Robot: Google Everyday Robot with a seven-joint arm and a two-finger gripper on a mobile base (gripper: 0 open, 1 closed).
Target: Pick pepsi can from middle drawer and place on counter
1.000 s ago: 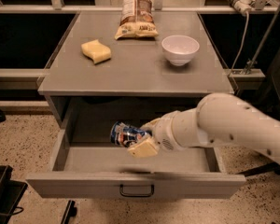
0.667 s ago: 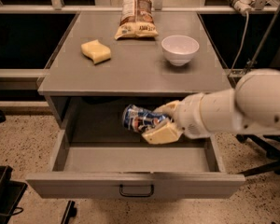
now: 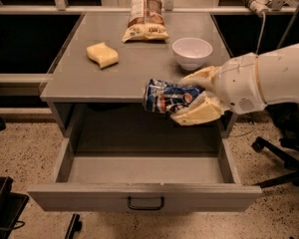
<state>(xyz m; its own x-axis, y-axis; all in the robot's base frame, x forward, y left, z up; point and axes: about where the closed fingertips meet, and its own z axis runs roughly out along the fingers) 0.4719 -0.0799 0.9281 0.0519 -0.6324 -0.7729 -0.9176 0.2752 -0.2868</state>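
My gripper is shut on the pepsi can, a dark-blue dented can with red and white marks. It holds the can on its side a little higher than the counter top, above the open middle drawer. The tan fingers clasp the can's right end, and its left end sticks out free. The drawer is pulled fully out, its inside bare, with the dark bail handle on the front panel. The grey counter lies just behind the can.
On the counter lie a yellow sponge, a white bowl and a brown-and-white snack bag. My white arm comes in from the right. An office chair base stands on the floor at right, a dark object at lower left.
The gripper has lifted the can up out of the drawer to a little above the counter's level, moving up and slightly right.
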